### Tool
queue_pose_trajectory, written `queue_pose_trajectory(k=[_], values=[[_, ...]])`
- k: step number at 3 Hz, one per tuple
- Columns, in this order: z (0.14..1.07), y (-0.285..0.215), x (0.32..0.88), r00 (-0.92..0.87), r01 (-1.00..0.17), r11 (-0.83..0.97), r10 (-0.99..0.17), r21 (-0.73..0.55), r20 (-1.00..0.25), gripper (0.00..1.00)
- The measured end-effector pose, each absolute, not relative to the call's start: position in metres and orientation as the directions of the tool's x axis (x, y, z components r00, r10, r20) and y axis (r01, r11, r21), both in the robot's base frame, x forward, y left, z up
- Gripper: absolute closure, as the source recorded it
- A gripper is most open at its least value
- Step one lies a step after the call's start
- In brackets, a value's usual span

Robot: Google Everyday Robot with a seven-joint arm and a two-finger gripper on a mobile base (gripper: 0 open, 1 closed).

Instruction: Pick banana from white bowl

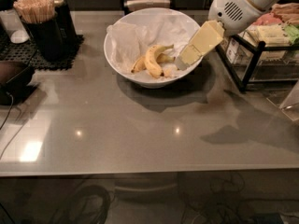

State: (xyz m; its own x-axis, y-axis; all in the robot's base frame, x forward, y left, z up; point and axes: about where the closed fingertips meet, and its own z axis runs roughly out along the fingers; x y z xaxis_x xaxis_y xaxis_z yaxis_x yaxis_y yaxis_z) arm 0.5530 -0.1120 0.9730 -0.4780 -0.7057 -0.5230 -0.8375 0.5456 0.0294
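On the grey worktop (140, 139), a white bowl (110, 55) lined with crumpled paper (140, 31). In it, near the middle, the banana (150, 62), thick and curved, touching a slimmer banana (137, 66) at its left. Over the bowl's right rim, slanting down from upper right, the pincer (180, 63), tip near the banana. Cannot tell how far open; not gripping anything.

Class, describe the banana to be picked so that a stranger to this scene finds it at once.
On the grey table stands a wide white bowl lined with paper, with the gripper at its right side. Inside, the banana is the thick, strongly curved one in the middle, not the slimmer fruit at its left.
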Motion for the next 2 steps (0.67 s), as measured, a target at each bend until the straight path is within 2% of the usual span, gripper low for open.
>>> queue_pose_trajectory(k=[2], values=[[0.9687,-0.0995,0.5616,-0.491,-0.832,0.552,-0.690,0.052,-0.532,0.00]])
